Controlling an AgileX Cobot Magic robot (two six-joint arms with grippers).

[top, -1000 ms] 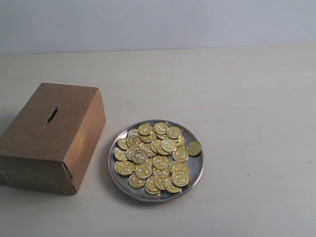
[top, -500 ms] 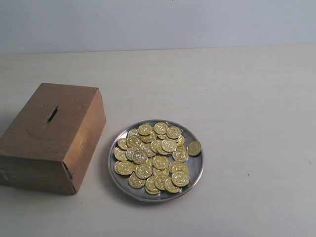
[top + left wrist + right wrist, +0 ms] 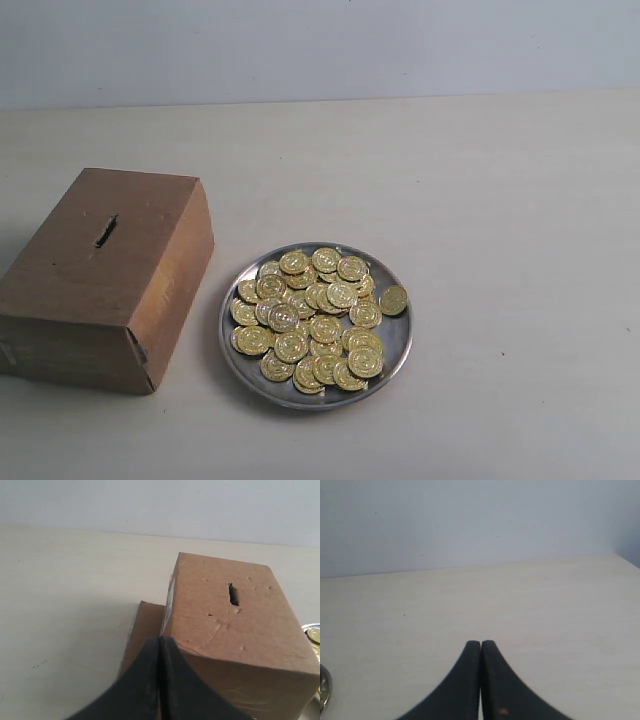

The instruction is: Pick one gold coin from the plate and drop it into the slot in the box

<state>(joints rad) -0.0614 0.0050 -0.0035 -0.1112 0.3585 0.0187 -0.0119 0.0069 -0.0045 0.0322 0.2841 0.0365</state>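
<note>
A round silver-grey plate sits at the front middle of the table, heaped with several gold coins. Left of it stands the brown box, its dark slot cut in the top face. Neither arm shows in the exterior view. In the left wrist view my left gripper is shut and empty, close before the box and its slot, with a sliver of the plate at the frame edge. My right gripper is shut and empty over bare table, the plate's rim off to one side.
The pale wooden table stretches to a light wall at the back. A loose cardboard flap of the box lies flat on the table beside the box in the left wrist view.
</note>
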